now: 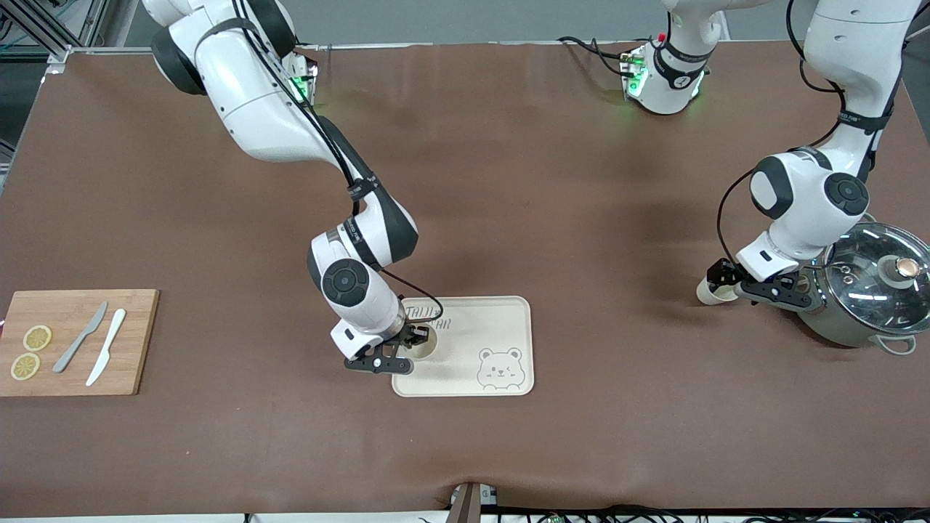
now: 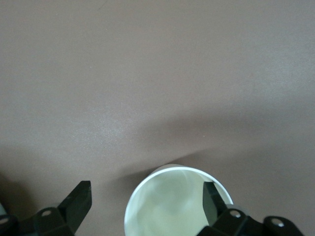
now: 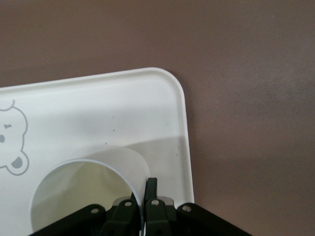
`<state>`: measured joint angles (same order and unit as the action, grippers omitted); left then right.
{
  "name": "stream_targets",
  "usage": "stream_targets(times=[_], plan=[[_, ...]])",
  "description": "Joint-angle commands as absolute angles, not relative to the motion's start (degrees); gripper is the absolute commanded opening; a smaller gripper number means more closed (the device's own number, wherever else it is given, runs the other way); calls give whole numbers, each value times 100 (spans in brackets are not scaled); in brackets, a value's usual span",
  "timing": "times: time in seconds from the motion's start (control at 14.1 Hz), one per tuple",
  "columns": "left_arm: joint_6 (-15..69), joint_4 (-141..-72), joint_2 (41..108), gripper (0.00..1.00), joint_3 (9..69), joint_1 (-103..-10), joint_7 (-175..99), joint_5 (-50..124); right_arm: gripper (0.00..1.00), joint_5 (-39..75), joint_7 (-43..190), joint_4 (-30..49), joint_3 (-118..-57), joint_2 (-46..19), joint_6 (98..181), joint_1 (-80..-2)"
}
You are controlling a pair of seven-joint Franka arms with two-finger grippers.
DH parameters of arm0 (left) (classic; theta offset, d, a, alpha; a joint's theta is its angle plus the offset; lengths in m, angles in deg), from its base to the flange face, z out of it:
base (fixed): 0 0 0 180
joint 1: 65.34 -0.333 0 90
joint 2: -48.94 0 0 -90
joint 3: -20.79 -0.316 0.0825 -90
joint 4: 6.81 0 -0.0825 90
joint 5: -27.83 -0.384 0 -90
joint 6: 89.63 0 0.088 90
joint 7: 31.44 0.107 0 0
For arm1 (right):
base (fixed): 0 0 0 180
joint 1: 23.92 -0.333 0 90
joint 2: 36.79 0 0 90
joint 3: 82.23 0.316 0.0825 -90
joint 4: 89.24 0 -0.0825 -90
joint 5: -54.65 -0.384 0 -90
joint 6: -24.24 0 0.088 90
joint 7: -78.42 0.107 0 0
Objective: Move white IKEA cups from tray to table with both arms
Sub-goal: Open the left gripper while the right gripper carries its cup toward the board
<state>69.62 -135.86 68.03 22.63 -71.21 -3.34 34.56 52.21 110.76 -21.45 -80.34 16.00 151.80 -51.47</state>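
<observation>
Two white cups: we see the right gripper (image 1: 414,341) pinching one cup's (image 1: 427,343) wall on the bear-printed tray (image 1: 501,319); the left gripper (image 1: 716,280), fingers spread, straddles the other cup's (image 1: 706,292) rim beside the pot (image 1: 864,298); the tray's lettering is unreadable.

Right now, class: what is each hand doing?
Left hand: open, one finger inside a cup on the table.
Right hand: shut on a cup over the tray.

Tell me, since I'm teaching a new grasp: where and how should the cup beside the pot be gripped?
Grip the cup by its rim wall, coming from above: it stands upright, mouth open, so one finger of the left tool fits inside, one outside.
</observation>
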Motion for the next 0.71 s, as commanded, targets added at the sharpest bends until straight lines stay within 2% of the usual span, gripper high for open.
stream_targets(times=[0.0,0.21,0.64], plan=[[6263,-13330,6582,100,2281,-7132,-208,3583,0,5211,11121,-2331,-7959,1279,14521,-5021],[5208,-12680,6555,100,2255,-7141,-252,3565,0,5210,10579,-2665,-7793,989,13572,-4583],[4239,-11432,6704,100,2264,-7088,-883,3556,0,5114,8347,-2666,-7783,233,12419,-3449]])
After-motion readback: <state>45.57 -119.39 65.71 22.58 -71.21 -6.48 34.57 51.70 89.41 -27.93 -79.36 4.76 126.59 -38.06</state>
